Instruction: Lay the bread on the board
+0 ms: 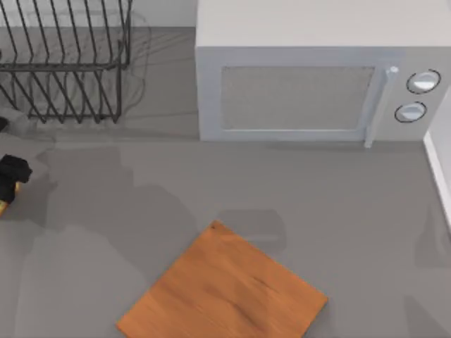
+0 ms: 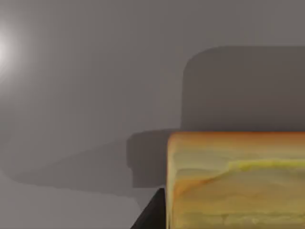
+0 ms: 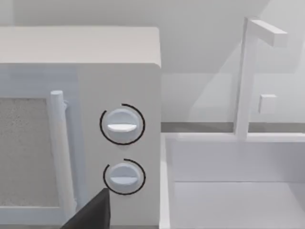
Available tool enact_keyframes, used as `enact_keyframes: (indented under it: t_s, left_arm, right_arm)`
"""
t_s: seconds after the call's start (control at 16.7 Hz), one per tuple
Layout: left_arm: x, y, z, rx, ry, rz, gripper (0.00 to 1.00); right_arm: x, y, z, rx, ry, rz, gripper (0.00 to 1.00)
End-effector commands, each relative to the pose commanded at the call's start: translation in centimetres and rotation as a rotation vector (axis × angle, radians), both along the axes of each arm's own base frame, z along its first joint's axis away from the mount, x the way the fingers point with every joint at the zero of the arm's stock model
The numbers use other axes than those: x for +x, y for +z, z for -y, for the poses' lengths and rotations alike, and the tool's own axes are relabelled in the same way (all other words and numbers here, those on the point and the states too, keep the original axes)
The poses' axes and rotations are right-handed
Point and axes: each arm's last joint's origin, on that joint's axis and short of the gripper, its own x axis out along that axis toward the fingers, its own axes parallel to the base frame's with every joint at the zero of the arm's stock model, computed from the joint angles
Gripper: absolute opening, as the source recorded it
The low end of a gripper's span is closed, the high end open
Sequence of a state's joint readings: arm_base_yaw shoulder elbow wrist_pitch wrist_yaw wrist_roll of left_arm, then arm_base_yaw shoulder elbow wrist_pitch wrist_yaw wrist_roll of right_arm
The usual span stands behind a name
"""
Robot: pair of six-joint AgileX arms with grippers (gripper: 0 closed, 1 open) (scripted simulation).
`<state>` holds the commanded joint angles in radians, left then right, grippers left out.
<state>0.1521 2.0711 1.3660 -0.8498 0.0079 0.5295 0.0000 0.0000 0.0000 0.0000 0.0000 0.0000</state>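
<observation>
The bread (image 2: 236, 181), a yellow-orange piece with a golden-brown crust, fills the near part of the left wrist view and casts a shadow on the grey table beneath it. My left gripper (image 1: 5, 193) is at the far left edge of the table, shut on the bread (image 1: 2, 206), of which a small orange sliver shows there. One dark finger (image 2: 151, 214) presses against the bread's side. The board (image 1: 222, 292), flat orange-brown wood, lies at the front centre of the table, well to the right of the left gripper. My right gripper (image 3: 90, 214) is parked facing the microwave.
A white microwave (image 1: 310, 77) with two knobs (image 3: 122, 125) stands at the back right. A black wire dish rack (image 1: 63, 63) is at the back left. A white sink (image 3: 233, 191) with a tap (image 3: 248, 76) borders the table's right side.
</observation>
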Motion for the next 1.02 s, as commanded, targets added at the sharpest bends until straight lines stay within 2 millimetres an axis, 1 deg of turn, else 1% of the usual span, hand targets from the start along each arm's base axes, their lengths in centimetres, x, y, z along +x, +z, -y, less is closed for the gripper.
enact_keyframes:
  t_s: [0.18, 0.42, 0.54, 0.6, 0.84, 1.02]
  left_arm:
    - [0.4, 2.6, 0.0, 0.000, -0.005, -0.002, 0.00]
    - [0.0, 7.4, 0.0, -0.004, -0.003, -0.024, 0.00]
    - [-0.1, 9.1, 0.1, -0.001, -0.002, -0.009, 0.00]
    - [-0.2, 9.4, 0.1, -0.001, -0.002, -0.006, 0.00]
    - [-0.1, 9.3, 0.0, -0.001, -0.002, -0.009, 0.00]
    - [-0.1, 9.4, 1.0, -0.010, 0.026, 0.000, 0.00]
  right_arm:
    - [0.0, 0.0, 0.0, 0.000, 0.000, 0.000, 1.00]
    - [0.0, 0.0, 0.0, 0.000, 0.000, 0.000, 1.00]
    - [0.0, 0.0, 0.0, 0.000, 0.000, 0.000, 1.00]
    - [0.0, 0.0, 0.0, 0.000, 0.000, 0.000, 1.00]
    - [0.0, 0.0, 0.0, 0.000, 0.000, 0.000, 1.00]
    - [0.0, 0.0, 0.0, 0.000, 0.000, 0.000, 1.00]
